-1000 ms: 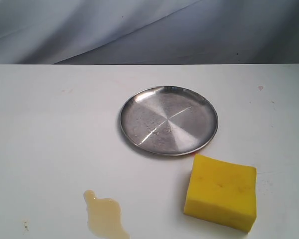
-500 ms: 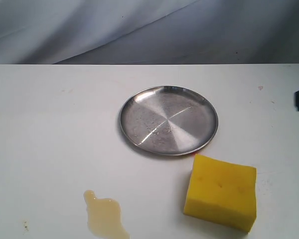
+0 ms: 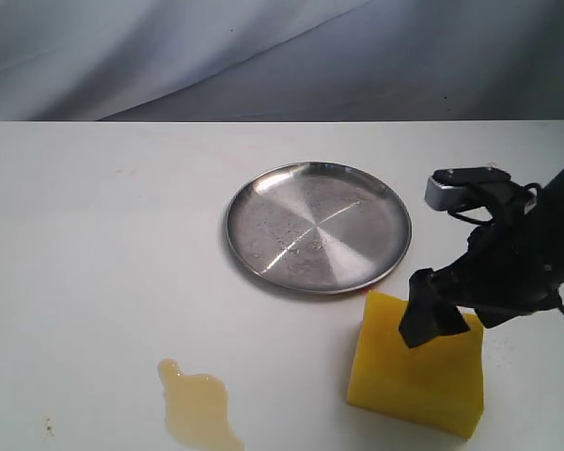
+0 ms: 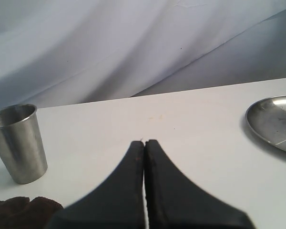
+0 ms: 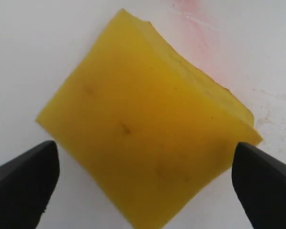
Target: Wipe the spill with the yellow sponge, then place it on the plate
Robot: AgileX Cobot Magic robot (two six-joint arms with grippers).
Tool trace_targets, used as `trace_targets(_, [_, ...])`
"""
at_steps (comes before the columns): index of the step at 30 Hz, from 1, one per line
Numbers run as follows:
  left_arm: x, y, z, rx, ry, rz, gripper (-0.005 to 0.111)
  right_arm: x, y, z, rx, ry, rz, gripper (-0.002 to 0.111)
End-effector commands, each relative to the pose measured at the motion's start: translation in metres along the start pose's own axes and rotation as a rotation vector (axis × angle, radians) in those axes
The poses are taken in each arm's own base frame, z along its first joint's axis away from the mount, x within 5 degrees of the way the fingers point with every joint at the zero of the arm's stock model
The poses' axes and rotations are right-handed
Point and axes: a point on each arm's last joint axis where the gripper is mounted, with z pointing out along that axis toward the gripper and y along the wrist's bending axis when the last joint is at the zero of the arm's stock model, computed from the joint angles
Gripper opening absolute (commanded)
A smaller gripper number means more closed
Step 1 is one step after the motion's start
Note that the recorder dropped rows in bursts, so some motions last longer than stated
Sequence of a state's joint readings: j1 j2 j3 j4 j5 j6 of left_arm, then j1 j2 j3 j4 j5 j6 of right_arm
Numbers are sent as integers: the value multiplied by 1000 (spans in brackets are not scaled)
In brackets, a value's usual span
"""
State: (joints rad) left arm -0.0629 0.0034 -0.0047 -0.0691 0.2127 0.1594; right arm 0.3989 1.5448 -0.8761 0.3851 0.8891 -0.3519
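A white counter [image 3: 94,282], faintly scuffed and marked with a pinkish smear [image 5: 200,33] just beside the sponge, runs back to a draped grey-blue cloth backdrop [image 3: 263,56]. On it lie one plate [image 3: 318,225], one yellow sponge [image 3: 414,376] near the plate's front rim, and one spill [image 3: 197,406] well apart to the left. One metal cup [image 4: 19,143] stands in the left wrist view. There are two pincers: the right pincer [image 5: 143,183] hangs spread wide over the sponge, gripping nothing; the left pincer [image 4: 144,152] is pressed together, empty.
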Motion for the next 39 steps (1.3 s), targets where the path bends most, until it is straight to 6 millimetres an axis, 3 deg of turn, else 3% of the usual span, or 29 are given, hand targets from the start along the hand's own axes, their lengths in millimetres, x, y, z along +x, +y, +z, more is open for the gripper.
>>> trace_targets(1, [1,0,0,5,-6,1,0,-9,-9,26,10,33,62,90])
trace_targets(10, [1,0,0,5,-6,1,0,-6,-24,73,14,187,177,88])
trace_targets(15, [1,0,0,5,-6,1,0,-4,-28,85,16,229,204,79])
trace_targets(17, [1,0,0,5,-6,1,0,-4,-29,85,24,231,223,69])
trace_targets(24, [1,0,0,5,-6,1,0,-2,-35,85,94,249,210,8])
trace_targets(25, [1,0,0,5,-6,1,0,-1,-36,85,100,251,203,2])
trace_targets(27, [1,0,0,5,-6,1,0,-1,-36,84,105,257,176,0])
trace_targets(32, [1,0,0,5,-6,1,0,-3,-35,69,135,215,129,0])
trace_targets(39, [1,0,0,5,-6,1,0,-3,-3,10,134,42,6,0])
